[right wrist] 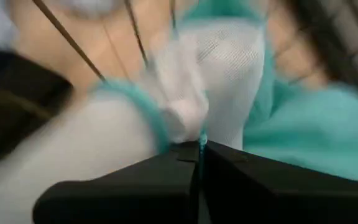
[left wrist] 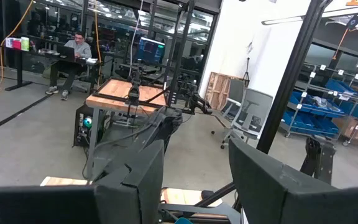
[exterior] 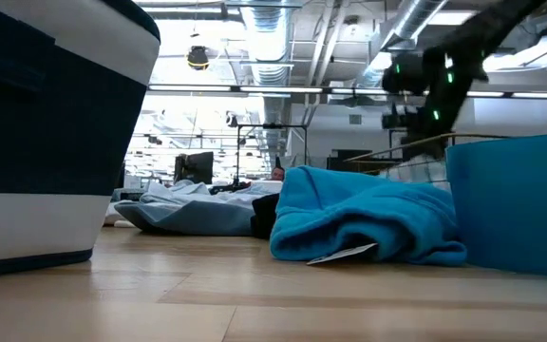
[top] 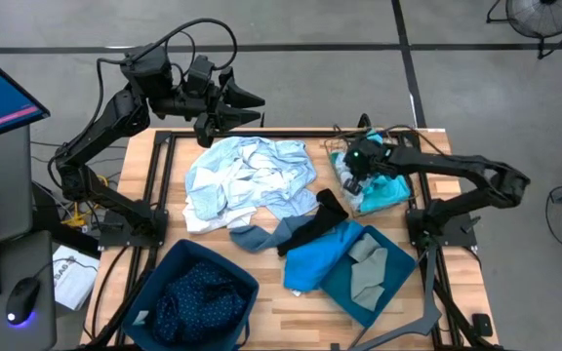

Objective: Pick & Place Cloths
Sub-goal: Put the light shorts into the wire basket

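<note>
Cloths lie scattered over the wooden table [top: 271, 302]: a crumpled pale blue and white shirt [top: 247, 180] spreads across the far middle, a black garment [top: 312, 226] trails from its right edge, a small grey-blue piece [top: 254, 237] lies just in front of it, and a bright blue fleece [top: 315, 261] hangs over the rim of the tilted teal plastic bin [top: 383, 292] at the near right, with a grey cloth [top: 366, 268] inside that bin. A navy dotted garment [top: 198, 292] fills the upright dark-teal bin [top: 154, 283] at the near left. At the far right a turquoise and white cloth [top: 383, 192] sits in the brown wire-mesh basket [top: 344, 166]. The right gripper [right wrist: 199, 149] is down at this basket — its wrist view shows the two dark fingers clenched together on a thin turquoise edge of that cloth, white mesh fabric just beyond. The left gripper [top: 247, 105] hangs raised beyond the table's far edge, above the shirt's far side, its fingers [left wrist: 135, 180] spread apart and holding nothing.
</note>
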You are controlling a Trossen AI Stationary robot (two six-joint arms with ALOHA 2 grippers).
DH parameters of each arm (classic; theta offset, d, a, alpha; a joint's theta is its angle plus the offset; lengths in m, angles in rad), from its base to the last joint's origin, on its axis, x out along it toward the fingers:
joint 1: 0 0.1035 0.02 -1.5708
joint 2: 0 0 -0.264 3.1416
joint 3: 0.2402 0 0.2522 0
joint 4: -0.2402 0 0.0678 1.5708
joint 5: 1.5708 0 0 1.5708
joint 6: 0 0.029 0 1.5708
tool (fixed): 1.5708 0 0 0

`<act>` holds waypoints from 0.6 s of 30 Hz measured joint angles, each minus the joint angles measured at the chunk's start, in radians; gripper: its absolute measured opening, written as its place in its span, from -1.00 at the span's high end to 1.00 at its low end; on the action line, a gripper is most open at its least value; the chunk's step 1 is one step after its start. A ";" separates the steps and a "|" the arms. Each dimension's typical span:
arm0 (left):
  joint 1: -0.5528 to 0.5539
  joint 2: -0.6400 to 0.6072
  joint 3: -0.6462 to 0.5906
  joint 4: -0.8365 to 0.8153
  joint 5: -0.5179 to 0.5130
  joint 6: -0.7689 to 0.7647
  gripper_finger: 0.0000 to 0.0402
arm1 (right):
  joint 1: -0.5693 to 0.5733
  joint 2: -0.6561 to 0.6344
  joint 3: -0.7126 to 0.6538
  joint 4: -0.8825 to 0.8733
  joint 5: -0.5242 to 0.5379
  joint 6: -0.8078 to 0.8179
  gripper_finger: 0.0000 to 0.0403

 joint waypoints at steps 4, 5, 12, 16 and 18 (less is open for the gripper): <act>0.000 0.000 0.000 -0.003 0.000 -0.005 0.19 | -0.059 0.058 -0.087 0.058 -0.131 0.005 1.00; 0.000 0.000 0.000 -0.004 0.000 -0.006 0.19 | -0.071 0.066 -0.100 0.070 -0.161 0.008 1.00; 0.000 0.000 0.000 -0.006 0.000 0.000 0.19 | -0.115 0.140 -0.128 0.101 -0.167 0.002 1.00; 0.000 0.000 0.000 -0.006 0.000 0.000 0.19 | -0.107 0.134 -0.128 0.106 -0.155 -0.008 0.95; 0.000 0.000 0.000 -0.006 0.000 0.000 0.19 | -0.099 0.099 -0.116 0.078 -0.142 -0.009 0.87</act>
